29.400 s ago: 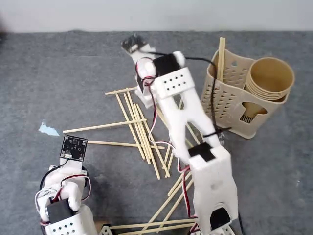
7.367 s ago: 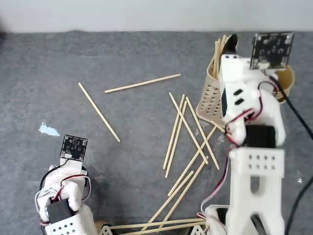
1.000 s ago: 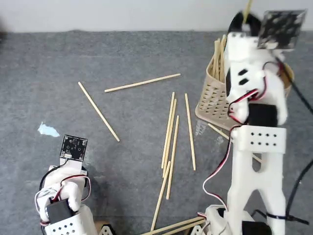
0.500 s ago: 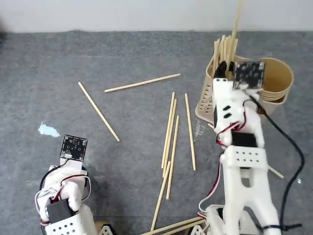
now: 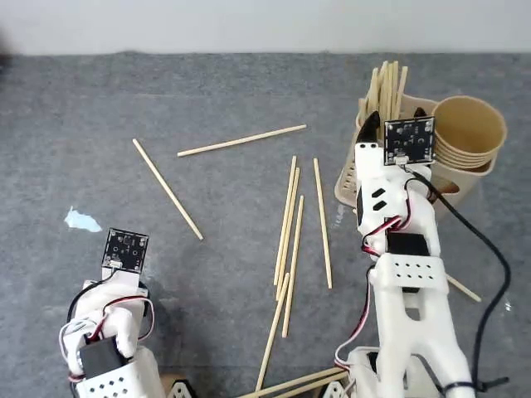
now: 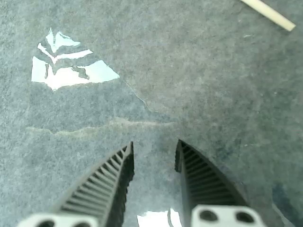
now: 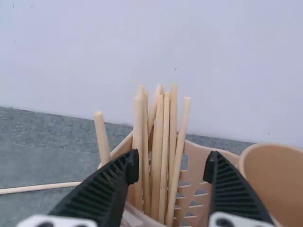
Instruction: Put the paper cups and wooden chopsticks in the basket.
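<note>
Chopsticks (image 7: 158, 142): about seven stand upright, bunched in the left part of the basket (image 7: 194, 189). They are straight ahead of the right gripper (image 7: 173, 158) and framed between its jaws, which are spread wide and hold nothing. One nested stack of paper cups (image 5: 469, 133) sits in the basket's other part, ahead and to the gripper's right.

About ten loose sticks (image 5: 288, 220) lie on the grey table (image 5: 83, 108). Five are clustered to the gripper's left and back toward its arm's base, and two lie singly farther left. Two more are by the arm's foot, and one pokes out from under the arm on its right. The right arm is stretched forward to the basket.

The left arm is folded low. The left gripper (image 6: 155, 146) points down at the mat, its jaws slightly parted and empty, with a pale scrap of tape (image 6: 66, 71) just ahead of it.
</note>
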Controlling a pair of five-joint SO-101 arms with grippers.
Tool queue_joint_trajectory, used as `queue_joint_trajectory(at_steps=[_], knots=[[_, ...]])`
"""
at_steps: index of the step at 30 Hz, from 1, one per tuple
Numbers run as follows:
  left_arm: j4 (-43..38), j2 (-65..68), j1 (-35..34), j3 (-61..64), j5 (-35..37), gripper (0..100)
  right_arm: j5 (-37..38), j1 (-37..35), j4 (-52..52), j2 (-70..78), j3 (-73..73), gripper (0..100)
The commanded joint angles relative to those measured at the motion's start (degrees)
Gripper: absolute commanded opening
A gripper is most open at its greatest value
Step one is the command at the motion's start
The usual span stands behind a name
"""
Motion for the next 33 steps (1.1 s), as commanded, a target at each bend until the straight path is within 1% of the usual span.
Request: queue_joint_trajectory(at_steps=[1,3,6,11,13,16,18,22,27,33], knots=[[0.4,-0.4,0.3,-0.7,0.4,14,-2.1,-0.7,0.3,-5.8,-0.5,23.4],[0.4,-0.4,0.3,-0.7,0.4,14,-4.4,-1.1,5.4,-9.6,-0.9,23.4],[0.4,-0.4,0.3,-0.7,0.4,14,-7.6,-4.1,15.9,-17.3,-1.5,23.4],[0.4,-0.4,0.3,-0.7,0.4,14,-9.7,-10.3,35.3,-32.0,-2.8,23.4],[0.4,-0.4,0.3,-0.7,0.4,14,-10.8,-13.8,42.2,-36.6,-2.6,23.4],[0.4,-0.4,0.3,-0.7,0.4,14,-12.5,-19.8,51.6,-38.6,-2.3,23.4],[0.4,-0.4,0.3,-0.7,0.4,14,-12.7,-21.8,55.6,-37.1,-2.3,23.4],[0.4,-0.4,0.3,-0.7,0.4,14,-16.5,-22.0,58.0,-29.2,-2.3,23.3],[0.4,-0.4,0.3,-0.7,0.4,14,-19.3,-22.0,58.0,-14.1,-2.7,23.3],[0.4,-0.4,0.3,-0.7,0.4,14,-22.2,-22.4,52.0,-0.7,-3.0,23.3]])
